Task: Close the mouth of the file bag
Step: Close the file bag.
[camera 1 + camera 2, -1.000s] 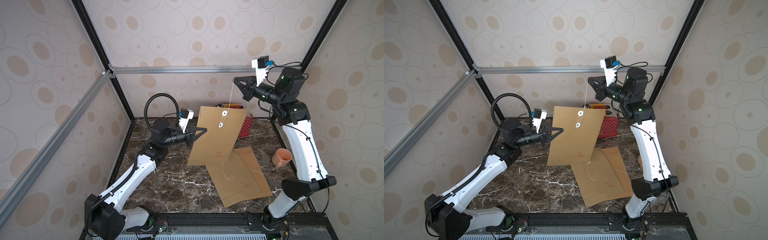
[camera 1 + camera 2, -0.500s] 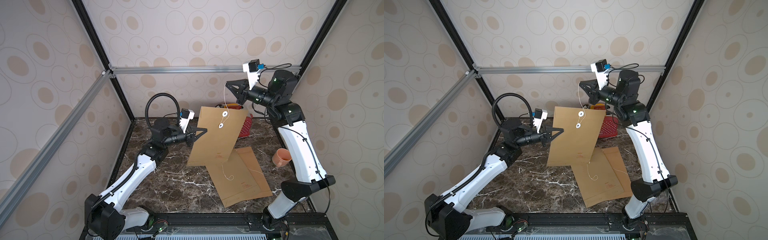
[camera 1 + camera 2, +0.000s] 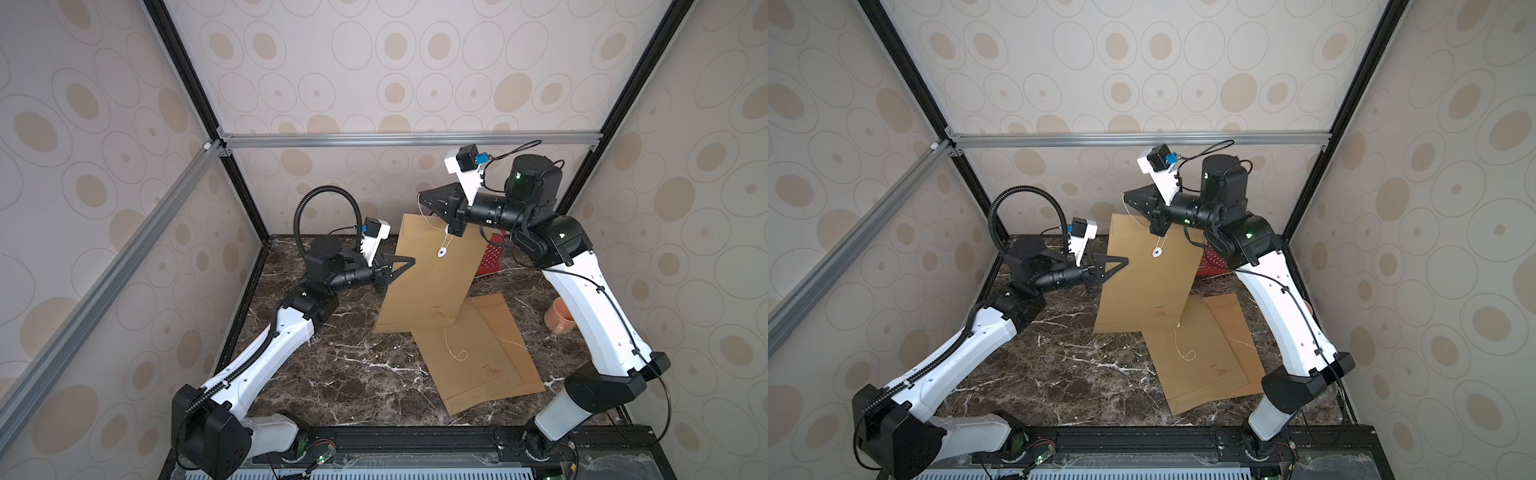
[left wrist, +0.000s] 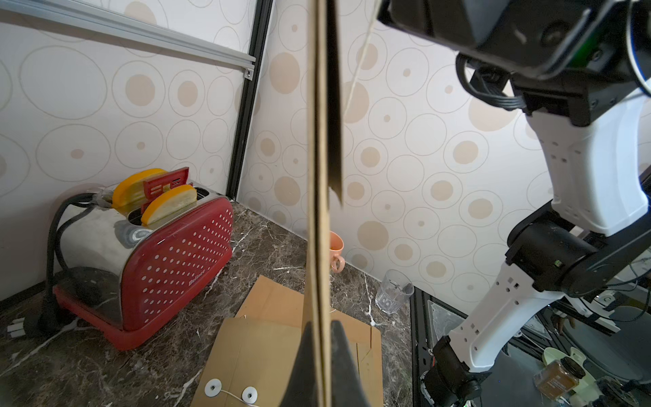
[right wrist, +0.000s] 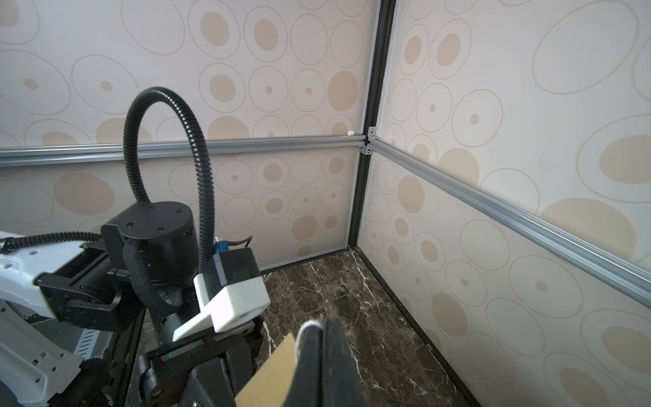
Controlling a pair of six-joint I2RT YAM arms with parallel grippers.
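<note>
The file bag [image 3: 432,282] [image 3: 1142,282] is a brown paper envelope held upright over the table, its lower edge well above the marble. My left gripper [image 3: 409,262] [image 3: 1123,261] is shut on its left edge; in the left wrist view the bag [image 4: 318,176] shows edge-on between the fingers of that gripper [image 4: 322,331]. My right gripper [image 3: 420,199] [image 3: 1126,195] is just above the bag's top edge, shut on the white string [image 3: 432,222] that runs down to the white disc [image 3: 441,252]. In the right wrist view the right gripper [image 5: 322,326] is shut beside the bag's corner [image 5: 271,373].
Two more brown file bags [image 3: 478,365] lie flat on the marble table below the held one. A red toaster [image 4: 169,253] stands at the back, an orange mug [image 3: 559,318] at the right, and a clear glass [image 4: 392,292] by the right arm's base.
My right gripper has moved left and down with the string, from high above the bag to just over its top edge. The left gripper and the bag have stayed in place.
</note>
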